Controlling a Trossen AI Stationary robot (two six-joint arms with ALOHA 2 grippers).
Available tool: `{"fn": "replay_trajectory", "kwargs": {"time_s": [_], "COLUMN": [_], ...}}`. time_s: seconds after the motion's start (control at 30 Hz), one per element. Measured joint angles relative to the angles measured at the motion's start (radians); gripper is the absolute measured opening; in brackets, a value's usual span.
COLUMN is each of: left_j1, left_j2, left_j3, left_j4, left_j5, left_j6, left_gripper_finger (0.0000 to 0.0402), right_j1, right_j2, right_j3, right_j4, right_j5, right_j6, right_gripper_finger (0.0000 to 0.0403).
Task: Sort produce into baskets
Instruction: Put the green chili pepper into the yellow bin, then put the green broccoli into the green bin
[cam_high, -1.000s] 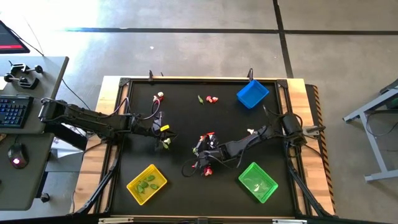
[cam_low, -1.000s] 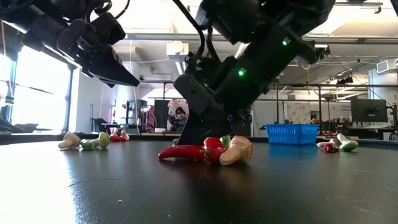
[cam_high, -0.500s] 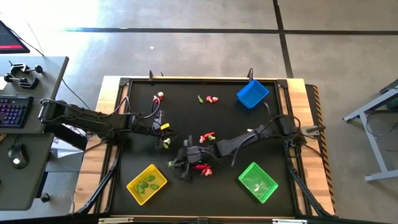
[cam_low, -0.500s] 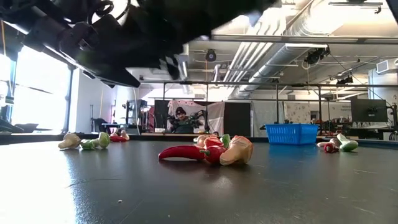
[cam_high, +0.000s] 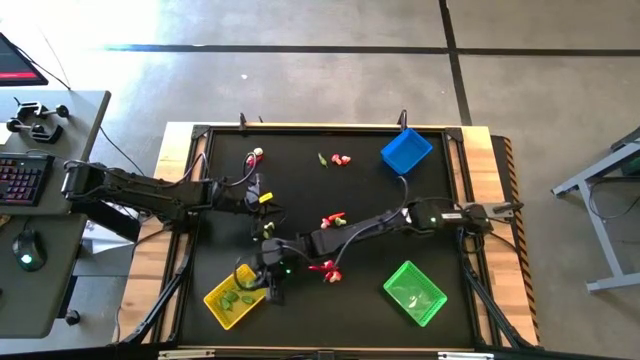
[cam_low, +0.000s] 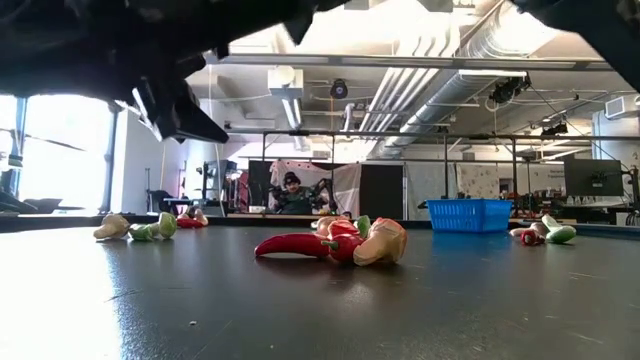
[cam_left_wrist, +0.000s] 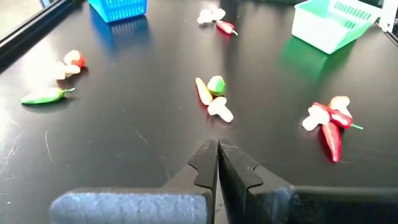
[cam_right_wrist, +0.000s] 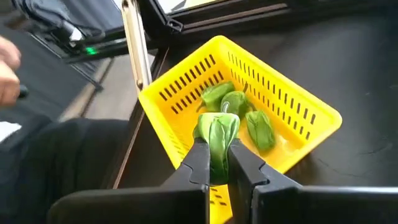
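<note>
My right gripper (cam_high: 262, 281) reaches across the table to the yellow basket (cam_high: 234, 297) and is shut on a small green leafy piece (cam_right_wrist: 217, 134) above the basket's near wall (cam_right_wrist: 292, 146). Several green pieces (cam_right_wrist: 239, 112) lie inside that basket. My left gripper (cam_high: 262, 206) is shut and empty, over the table's left middle; its wrist view (cam_left_wrist: 217, 149) shows it above bare table. Ahead of it lie a green, orange and whitish cluster (cam_left_wrist: 214, 96) and a red chili with bulbs (cam_left_wrist: 329, 124). The green basket (cam_high: 413, 292) and the blue basket (cam_high: 405, 150) stand on the right. My right gripper pinches the green leafy piece between its two fingers, on the piece's narrow lower part (cam_right_wrist: 218, 160). The leafy top (cam_right_wrist: 217, 127) sticks out past the fingertips. The piece is lifted clear, over the yellow basket.
A red chili and a bulb (cam_low: 335, 243) lie mid-table, with more red pieces (cam_high: 328, 268) beside my right arm. Small pieces lie at the far edge (cam_high: 340, 159) and far left (cam_high: 256, 155). A person sits in the room behind the table (cam_low: 290, 190).
My right gripper has gone from the pile at mid-table toward the table's left and near edges, carrying the green leafy piece, and is now over the yellow basket.
</note>
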Motion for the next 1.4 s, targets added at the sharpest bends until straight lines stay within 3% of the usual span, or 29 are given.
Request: {"fn": "replay_trajectory", "kwargs": {"time_s": [0.17, 0.5, 0.77, 0.9, 1.13, 1.4], "left_j1": [0.005, 0.005, 0.005, 0.005, 0.005, 0.005], "left_j2": [0.000, 0.000, 0.000, 0.000, 0.000, 0.000], "left_j3": [0.000, 0.000, 0.000, 0.000, -0.001, -0.001], "left_j4": [0.000, 0.000, -0.001, -0.003, -0.045, -0.030], "left_j5": [0.000, 0.000, 0.000, 0.000, -0.007, -0.011], "left_j6": [-0.006, -0.006, -0.005, -0.003, 0.030, 0.048], "left_gripper_finger": [0.0000, 0.0000, 0.0000, 0.0000, 0.0000, 0.0000], "right_j1": [-0.014, -0.014, -0.014, -0.013, 0.011, 0.027], "right_j2": [0.022, 0.022, 0.022, 0.015, -0.012, -0.027], "right_j3": [0.018, 0.018, 0.017, 0.016, 0.016, -0.067], "right_j4": [-0.009, -0.005, 0.001, 0.007, -0.001, 0.110], "right_j5": [-0.044, -0.041, -0.038, -0.003, 0.151, 0.253], "right_j6": [0.066, 0.066, 0.020, -0.054, -0.198, -0.167], "right_gripper_finger": [0.0019, 0.0107, 0.0117, 0.0104, 0.0008, 0.0003]}}
